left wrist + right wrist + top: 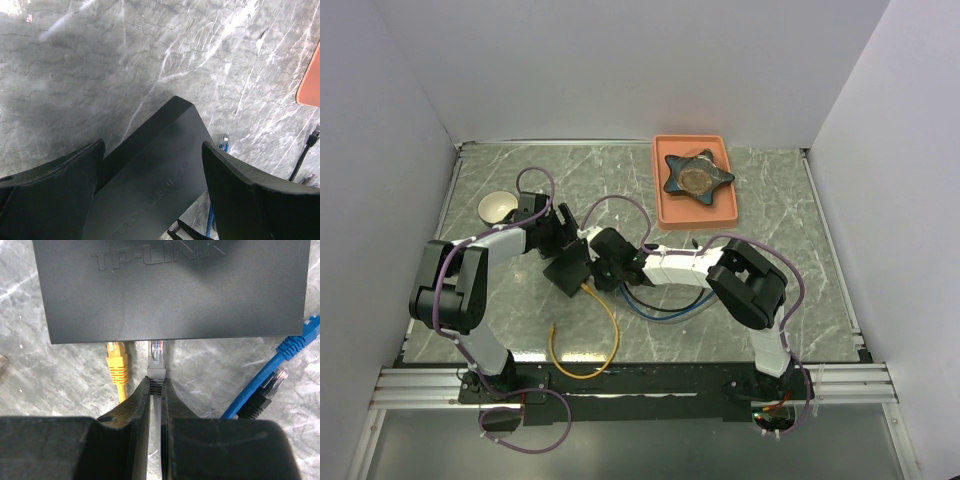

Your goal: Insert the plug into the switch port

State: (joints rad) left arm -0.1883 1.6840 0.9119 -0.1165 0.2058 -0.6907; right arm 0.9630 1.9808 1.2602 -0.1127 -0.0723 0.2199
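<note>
The switch (175, 290), a flat black box, lies on the marble table. Its ports are hidden under the near edge. My right gripper (156, 381) is shut on the grey boot of a clear-tipped plug (157, 356). The plug's tip meets that edge; whether it sits in a port I cannot tell. From above, the right gripper (603, 262) is at the switch's (568, 268) right side and the left gripper (557, 238) is just behind it. In the left wrist view my left gripper (152, 144) straddles the switch (160, 175), a finger (235, 190) against each side.
A yellow plug (116, 364) sits at the same edge, left of the grey one, and its cable (605, 320) loops toward the front. A blue cable (295, 346) and a black plug (265, 392) lie to the right. An orange tray (662, 195) holds a dark star-shaped object (696, 176). A white bowl (496, 207) stands back left.
</note>
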